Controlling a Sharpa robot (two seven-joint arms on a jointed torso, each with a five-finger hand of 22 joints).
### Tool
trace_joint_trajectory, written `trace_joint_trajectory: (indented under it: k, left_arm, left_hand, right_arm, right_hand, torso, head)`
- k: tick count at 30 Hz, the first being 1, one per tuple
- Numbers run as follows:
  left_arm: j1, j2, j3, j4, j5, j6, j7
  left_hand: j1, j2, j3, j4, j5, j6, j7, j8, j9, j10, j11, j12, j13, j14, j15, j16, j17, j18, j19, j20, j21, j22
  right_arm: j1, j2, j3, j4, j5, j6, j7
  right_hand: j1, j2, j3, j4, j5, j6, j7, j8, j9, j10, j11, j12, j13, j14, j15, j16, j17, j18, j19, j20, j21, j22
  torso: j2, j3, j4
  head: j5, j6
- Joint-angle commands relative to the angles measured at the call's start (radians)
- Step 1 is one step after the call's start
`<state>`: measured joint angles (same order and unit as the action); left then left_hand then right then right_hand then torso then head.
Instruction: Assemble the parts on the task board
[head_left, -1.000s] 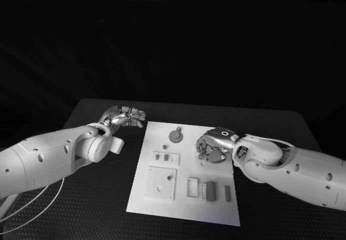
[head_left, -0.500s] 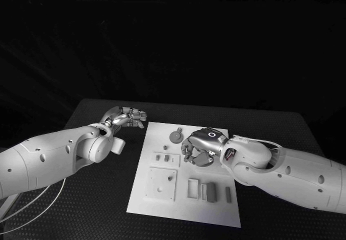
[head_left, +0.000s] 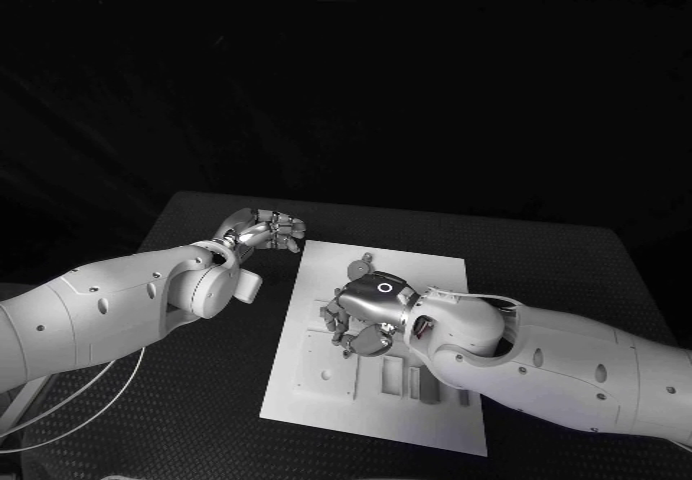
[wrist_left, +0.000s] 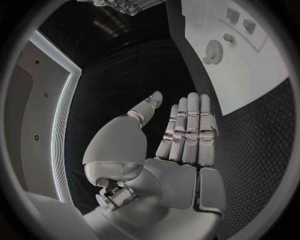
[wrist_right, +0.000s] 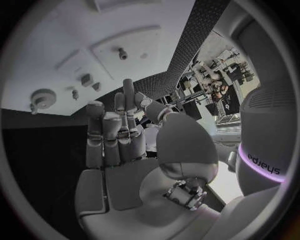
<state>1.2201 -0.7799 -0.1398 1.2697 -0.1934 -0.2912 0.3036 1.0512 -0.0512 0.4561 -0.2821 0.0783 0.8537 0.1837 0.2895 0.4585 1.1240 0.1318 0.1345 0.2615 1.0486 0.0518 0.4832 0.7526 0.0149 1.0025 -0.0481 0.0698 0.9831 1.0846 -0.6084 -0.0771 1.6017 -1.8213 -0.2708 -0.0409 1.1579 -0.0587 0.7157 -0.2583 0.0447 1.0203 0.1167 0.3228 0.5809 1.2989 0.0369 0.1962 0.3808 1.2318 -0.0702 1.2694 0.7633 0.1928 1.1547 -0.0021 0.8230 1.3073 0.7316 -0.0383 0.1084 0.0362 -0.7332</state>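
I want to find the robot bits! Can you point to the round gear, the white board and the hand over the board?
gear (head_left: 356, 268), head view, its round face.
board (head_left: 441, 272), head view, a bare far corner.
right hand (head_left: 364, 320), head view, its back.

Dim scene; surroundings fall to black beyond the table (head_left: 577, 260); light from above strikes the white task board (head_left: 433, 290), the brightest area, around six o'clock in the head view; both wrist views are fisheye circles in dark frames, straight edges bending toward the rim; the fingers (wrist_left: 187, 125) look soft and greyish.
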Motion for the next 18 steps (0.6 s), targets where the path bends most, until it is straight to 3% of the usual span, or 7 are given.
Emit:
trace_joint_trajectory:
  k: [1,11,18]
  left_arm:
    - [0.001,0.006,0.001,-0.001,-0.002,0.011,0.01]
    - [0.001,0.017,0.001,-0.006,-0.002,0.013,0.01]
    - [0.001,0.016,0.001,-0.005,-0.002,0.014,0.009]
  left_hand:
    - [-0.008,0.004,-0.006,-0.002,-0.003,0.0,0.0,0.004,-0.001,-0.006,-0.003,-0.005,-0.002,-0.002,0.0,-0.005,0.002,-0.009,-0.007,0.001,-0.001,-0.001]
    - [-0.008,0.005,-0.006,-0.002,-0.003,0.0,0.0,0.004,-0.001,-0.006,-0.003,-0.005,-0.002,-0.002,0.0,-0.006,0.002,-0.009,-0.007,0.001,-0.001,-0.001]
    - [-0.008,0.006,-0.006,-0.002,-0.003,0.0,0.0,0.004,-0.001,-0.006,-0.003,-0.006,-0.002,-0.002,0.0,-0.006,0.002,-0.009,-0.007,0.001,-0.001,-0.001]
  right_arm:
    - [-0.009,0.021,-0.008,-0.006,-0.021,0.014,0.017]
    - [-0.031,0.061,-0.035,-0.027,-0.022,0.019,0.029]
    - [-0.042,0.067,-0.043,-0.043,-0.019,0.025,0.032]
  right_hand:
    - [0.014,0.007,0.082,-0.028,0.005,-0.001,-0.003,0.003,0.002,0.018,-0.012,0.006,0.015,0.005,-0.015,0.002,0.001,0.069,0.006,-0.014,0.005,0.018]
    - [0.014,0.009,0.082,-0.029,0.005,-0.002,-0.003,0.003,0.002,0.018,-0.012,0.006,0.016,0.005,-0.015,0.001,0.001,0.069,0.006,-0.014,0.005,0.018]
    - [0.013,0.01,0.082,-0.029,0.004,-0.002,-0.003,0.002,0.002,0.018,-0.012,0.005,0.016,0.005,-0.015,0.001,0.001,0.069,0.005,-0.014,0.005,0.018]
  torso:
    - [0.0,0.0,-0.0001]
    - [0.0,0.0016,-0.0004]
    - [0.0,0.0029,-0.0012]
  head:
    - [0.008,-0.004]
    - [0.031,-0.021]
    - [0.044,-0.025]
